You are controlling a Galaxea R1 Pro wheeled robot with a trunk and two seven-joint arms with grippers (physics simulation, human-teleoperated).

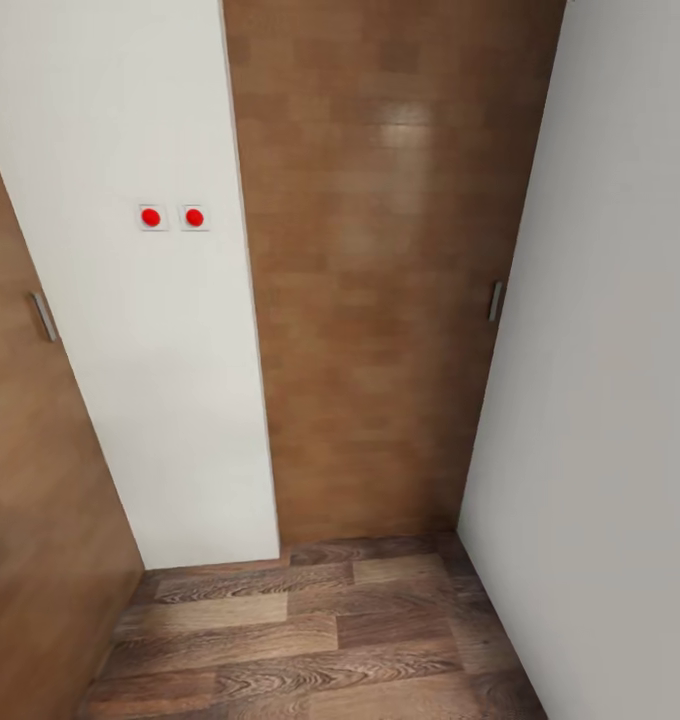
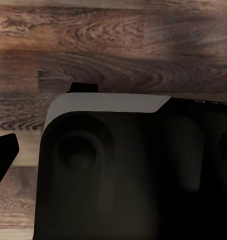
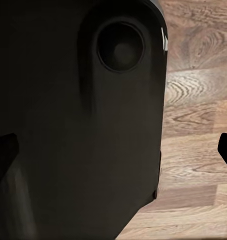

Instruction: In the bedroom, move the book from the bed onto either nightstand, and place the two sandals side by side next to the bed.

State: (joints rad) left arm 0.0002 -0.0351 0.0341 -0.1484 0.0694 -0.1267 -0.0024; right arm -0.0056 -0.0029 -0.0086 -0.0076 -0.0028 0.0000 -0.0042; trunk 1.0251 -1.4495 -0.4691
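Note:
The book, the bed, the nightstand and the sandals are out of view. I face a narrow corner of white walls and brown wooden doors. In the left wrist view my left gripper [image 2: 113,155] hangs over my own dark base [image 2: 133,175]; one dark fingertip [image 2: 4,150] sits far out at the picture's edge, so the jaws stand wide apart. In the right wrist view my right gripper [image 3: 113,150] is open, its two fingertips [image 3: 3,152] at opposite edges with nothing between them but my dark base [image 3: 83,125] behind.
A white wall panel [image 1: 140,330] with two red-buttoned switches [image 1: 172,217] stands ahead on the left. A brown door [image 1: 380,280] with a handle [image 1: 495,300] fills the middle; another door [image 1: 30,480] is at left, a white wall [image 1: 600,400] at right. Wood-plank floor [image 1: 300,630] lies below.

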